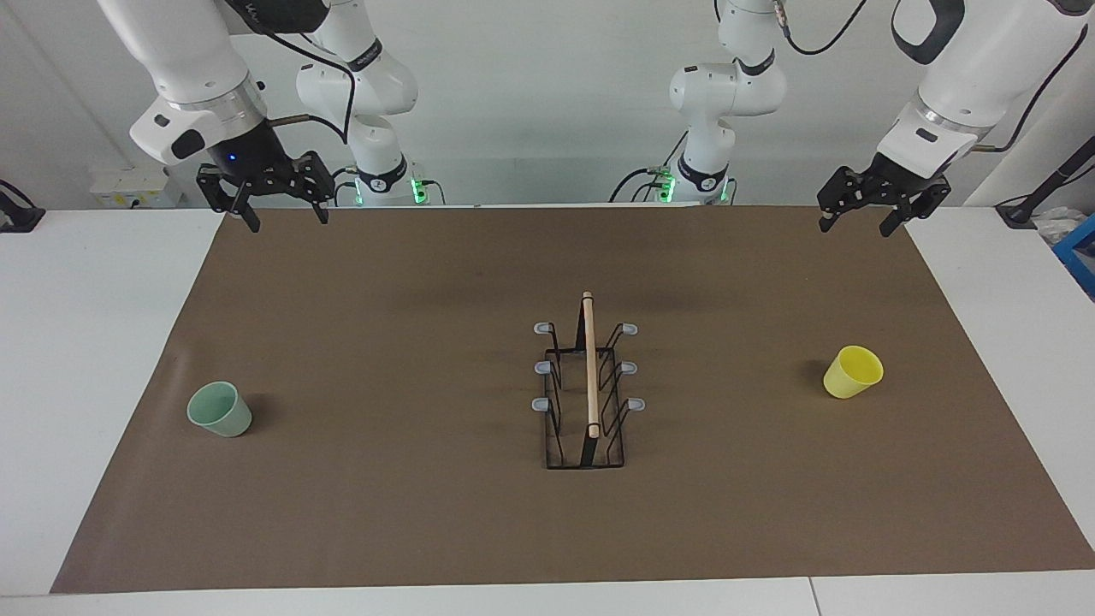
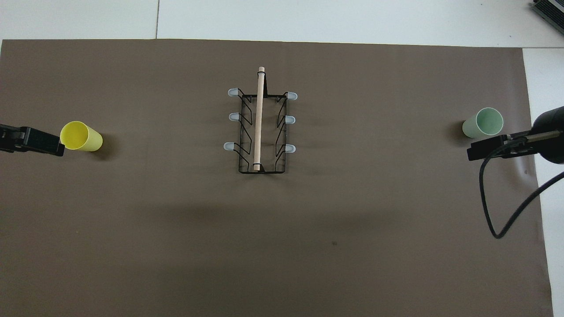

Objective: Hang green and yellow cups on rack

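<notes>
Worktop (image 1: 103,359): it was white, and a big brown mat (image 1: 428,513) covered most of it.
Rack (image 1: 587,402): it stood in the middle of the mat, well away from every edge. Its long wooden rod (image 1: 590,364) ran from the robots' edge toward the edge away from them. Three grey-tipped prongs stuck out on each side. No cup hung on any prong.
Green cup (image 1: 221,409): it stood upright on the mat, close to the mat's edge at the right arm's end of the worktop. Its open mouth pointed up. It was well apart from the rack.
Yellow cup (image 1: 852,371): it stood upright on the mat, toward the left arm's end of the worktop. Its open mouth pointed up. It was well apart from the rack too.
Left pincer (image 1: 858,224): it hung in the air over the mat, at the left arm's end. Its two fingers were spread apart and held nothing.
Right pincer (image 1: 286,217): it hung in the air over the mat, at the right arm's end. Its fingers were spread wide and held nothing.
Arms: both waited, high above the cups.
</notes>
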Available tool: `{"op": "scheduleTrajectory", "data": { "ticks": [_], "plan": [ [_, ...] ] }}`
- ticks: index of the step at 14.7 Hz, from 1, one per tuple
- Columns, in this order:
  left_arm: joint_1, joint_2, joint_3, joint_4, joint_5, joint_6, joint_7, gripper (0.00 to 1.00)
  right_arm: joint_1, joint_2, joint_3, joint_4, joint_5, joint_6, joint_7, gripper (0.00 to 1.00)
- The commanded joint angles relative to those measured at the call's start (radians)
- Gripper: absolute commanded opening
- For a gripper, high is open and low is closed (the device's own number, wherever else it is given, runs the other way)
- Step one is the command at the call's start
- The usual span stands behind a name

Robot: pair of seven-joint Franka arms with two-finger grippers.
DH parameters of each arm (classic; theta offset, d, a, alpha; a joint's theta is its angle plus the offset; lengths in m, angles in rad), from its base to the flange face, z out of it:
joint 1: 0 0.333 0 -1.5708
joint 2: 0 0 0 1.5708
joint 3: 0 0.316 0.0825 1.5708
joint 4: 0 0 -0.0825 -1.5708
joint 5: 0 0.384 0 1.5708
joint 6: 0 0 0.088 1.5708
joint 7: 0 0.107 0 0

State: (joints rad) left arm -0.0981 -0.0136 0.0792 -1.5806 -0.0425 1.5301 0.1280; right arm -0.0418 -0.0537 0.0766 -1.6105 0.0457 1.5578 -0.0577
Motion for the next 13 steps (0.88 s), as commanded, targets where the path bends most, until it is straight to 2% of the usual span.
{"op": "scheduleTrajectory", "data": {
  "ticks": [1, 6, 13],
  "plan": [
    [-0.005, -0.006, 0.004, -0.012, 0.013, -0.002, 0.002, 0.98, -0.001, 0.012, 0.003, 0.020, -0.015, -0.012, 0.018, 1.00],
    [-0.003, -0.006, 0.004, -0.010, 0.012, 0.001, -0.010, 1.00, -0.001, 0.012, 0.003, 0.017, -0.017, -0.007, 0.013, 1.00],
    [-0.006, 0.011, 0.007, 0.005, 0.009, -0.015, -0.030, 1.00, -0.015, 0.015, 0.003, -0.045, -0.062, 0.085, -0.040, 1.00]
  ]
}}
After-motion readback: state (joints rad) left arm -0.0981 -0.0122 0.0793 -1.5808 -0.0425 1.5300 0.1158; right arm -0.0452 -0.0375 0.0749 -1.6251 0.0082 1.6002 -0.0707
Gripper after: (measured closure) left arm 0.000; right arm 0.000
